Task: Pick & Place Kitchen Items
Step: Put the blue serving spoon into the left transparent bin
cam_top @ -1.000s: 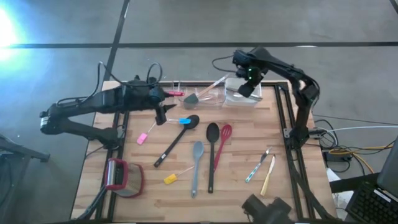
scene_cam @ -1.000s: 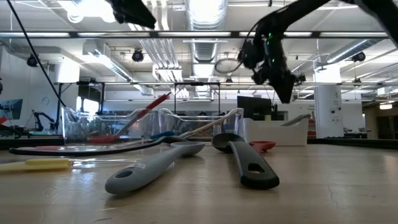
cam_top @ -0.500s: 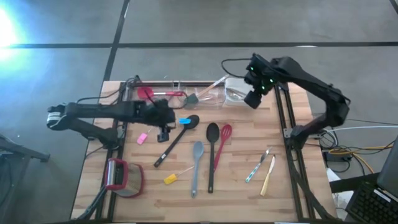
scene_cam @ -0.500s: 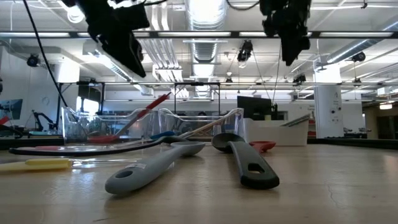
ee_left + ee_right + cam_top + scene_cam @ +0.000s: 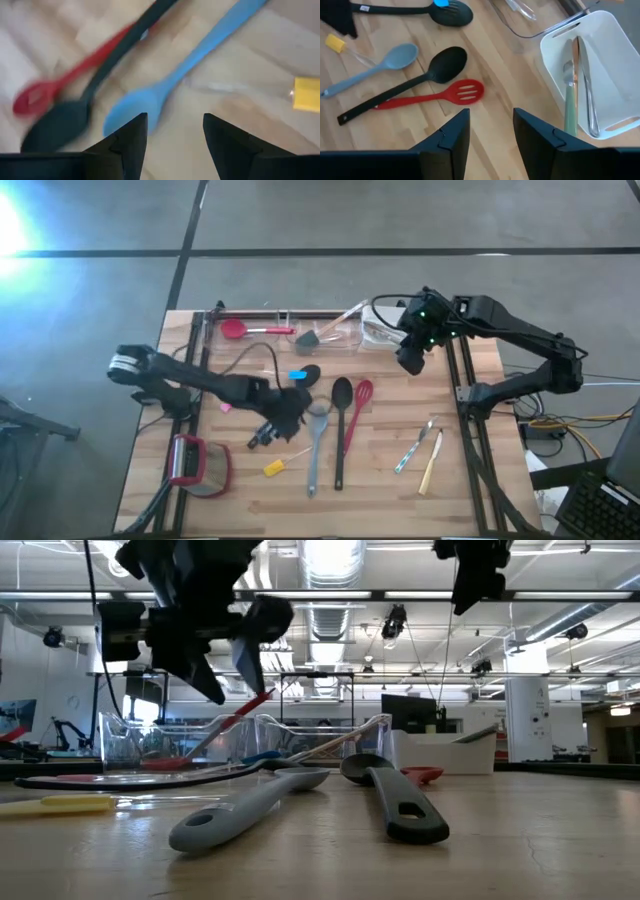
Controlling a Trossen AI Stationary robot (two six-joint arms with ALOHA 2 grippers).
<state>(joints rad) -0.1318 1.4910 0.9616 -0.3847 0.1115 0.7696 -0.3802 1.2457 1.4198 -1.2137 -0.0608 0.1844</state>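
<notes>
White sticker on black spoon (image 5: 405, 7) handle

— What sits at the bench's (image 5: 390, 480) near left corner?
— A red-framed round object (image 5: 198, 466).
— And along the far edge?
— A clear tub (image 5: 335, 332), and touching its right side, a white tub (image 5: 600, 80).

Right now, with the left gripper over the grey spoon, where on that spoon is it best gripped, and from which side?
Probably the slim handle just below the bowl of the grey spoon, coming straight down. It lies flat on the table, so only a top approach fits, fingers astride the handle. The left gripper is open above the bowl end; the black spoon lies close beside it, so stay narrow.
</notes>
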